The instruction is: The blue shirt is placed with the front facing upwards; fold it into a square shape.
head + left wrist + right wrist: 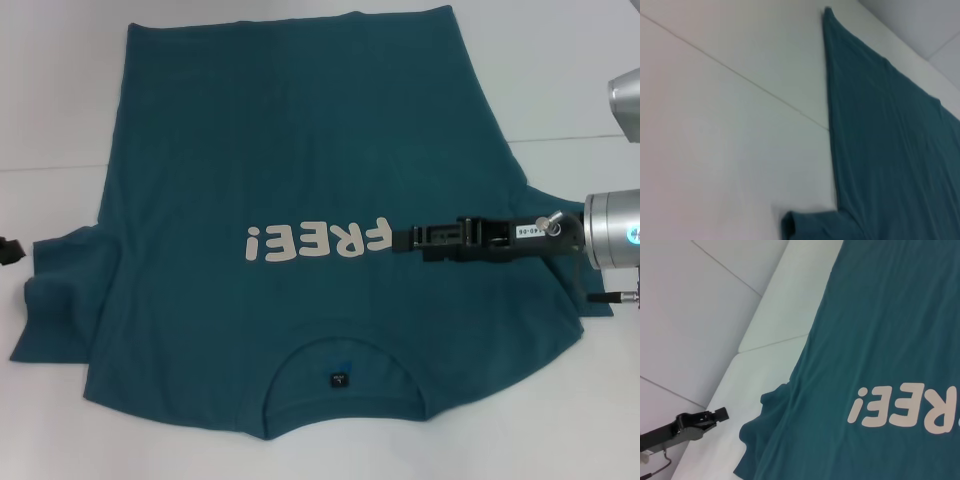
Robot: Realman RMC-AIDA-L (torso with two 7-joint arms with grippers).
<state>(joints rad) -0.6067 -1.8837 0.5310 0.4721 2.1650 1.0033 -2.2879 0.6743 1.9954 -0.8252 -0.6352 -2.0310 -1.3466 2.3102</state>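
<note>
The blue shirt (290,180) lies flat on the white tabletop (60,90), front up, collar (340,378) nearest the robot, hem farthest; no fold made yet. Right gripper (405,238) reaches in over the chest beside the "FREE!" lettering (318,240); whether its jaws are spread or pressed together cannot be told. Left gripper (10,250) sits at the tabletop's left edge near the left sleeve (55,290), jaws closed. Judged step: approach for the first fold. The next move likely calls for pinching a sleeve edge.

You see the dark teal-blue short-sleeved cotton T-shirt (290,200) spread flat, front up, off-white "FREE!" lettering showing, collar nearest the robot, left sleeve rumpled.
</note>
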